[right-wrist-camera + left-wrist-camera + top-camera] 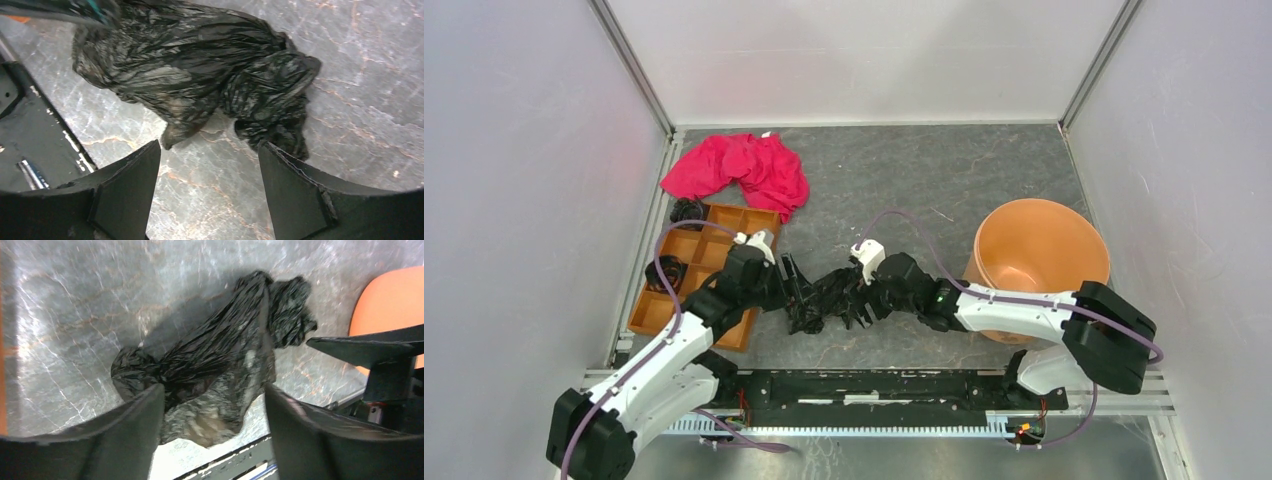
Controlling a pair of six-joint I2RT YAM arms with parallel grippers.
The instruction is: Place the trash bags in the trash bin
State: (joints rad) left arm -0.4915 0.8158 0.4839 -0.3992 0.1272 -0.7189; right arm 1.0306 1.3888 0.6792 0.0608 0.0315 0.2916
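Note:
The black trash bag (824, 298) lies crumpled on the grey table between my two grippers. In the left wrist view the bag (215, 360) stretches away from my open left gripper (215, 405), and its near end lies between the fingers. In the right wrist view the bag (200, 65) lies just beyond my open right gripper (209, 150); bare table shows between the jaws, and the right fingertip (280, 155) is at the bag's edge. The orange trash bin (1039, 262) stands upright and empty at the right, behind the right arm. It also shows in the left wrist view (387, 300).
An orange-brown compartment tray (686, 290) lies at the left under the left arm, with two small dark rolls (687, 210) in its left compartments. A red cloth (744, 170) lies at the back left. A black rail (864, 385) runs along the near edge. Walls enclose the table.

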